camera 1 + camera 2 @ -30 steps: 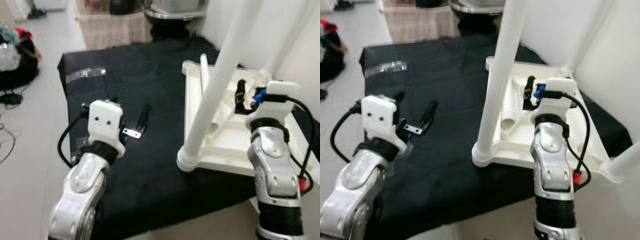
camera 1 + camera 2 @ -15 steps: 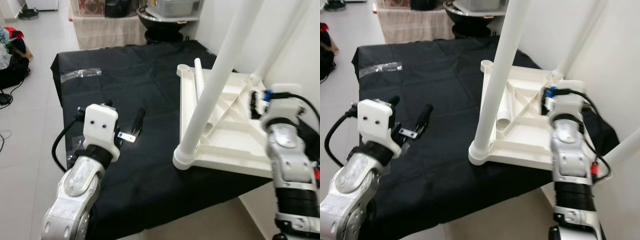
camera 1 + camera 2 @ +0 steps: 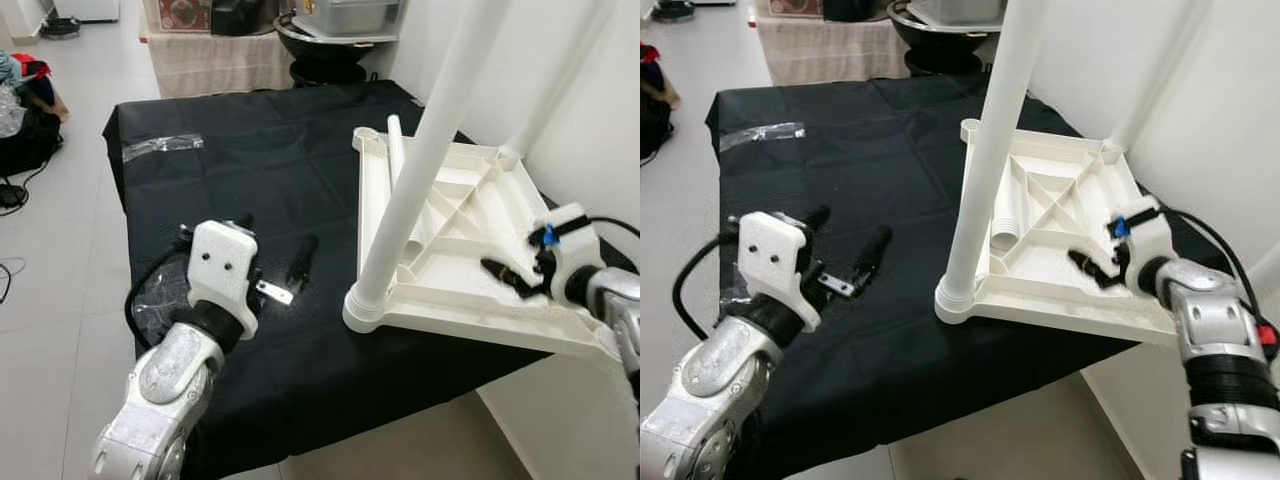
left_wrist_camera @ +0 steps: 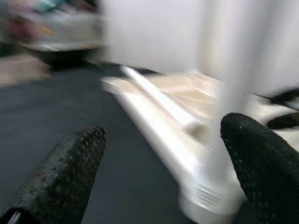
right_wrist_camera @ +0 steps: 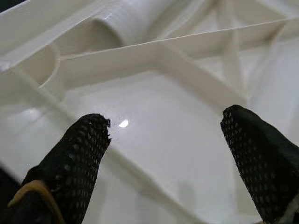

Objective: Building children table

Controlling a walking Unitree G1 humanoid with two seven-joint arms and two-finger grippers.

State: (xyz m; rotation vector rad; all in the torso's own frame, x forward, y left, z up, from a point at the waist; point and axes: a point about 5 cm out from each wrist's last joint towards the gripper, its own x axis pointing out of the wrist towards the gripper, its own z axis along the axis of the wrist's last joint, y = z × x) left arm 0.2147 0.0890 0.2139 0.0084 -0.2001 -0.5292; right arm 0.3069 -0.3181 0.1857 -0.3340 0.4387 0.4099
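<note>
Your work surface is a low platform draped in a black cloth (image 3: pixel 250 150), creased in squares, its front edge hanging over a pale tiled floor (image 3: pixel 50 330). A strip of clear tape lies flat on the cloth toward the far left corner.

The white plastic table top (image 3: pixel 470 250) lies upside down on the right half of the cloth, ribbed underside up. One white leg (image 3: pixel 420 170) stands upright in the near-left corner socket. A second, loose leg (image 3: pixel 397 150) lies inside the frame along its left rail.

Your left gripper (image 3: pixel 280 268) hovers over bare cloth, left of the upright leg, fingers spread and holding nothing. Your right gripper (image 3: pixel 1095 268) is over the near-right part of the ribbed underside, fingers apart, nothing between them; you cannot tell whether the tips touch the plastic.

Room: white wall (image 3: pixel 590 90) to the right; at the back, a beige-covered stand (image 3: pixel 215 62) and a dark round bowl-shaped object (image 3: pixel 330 45). Dark bags and cables (image 3: pixel 25 130) sit on the floor at far left.
</note>
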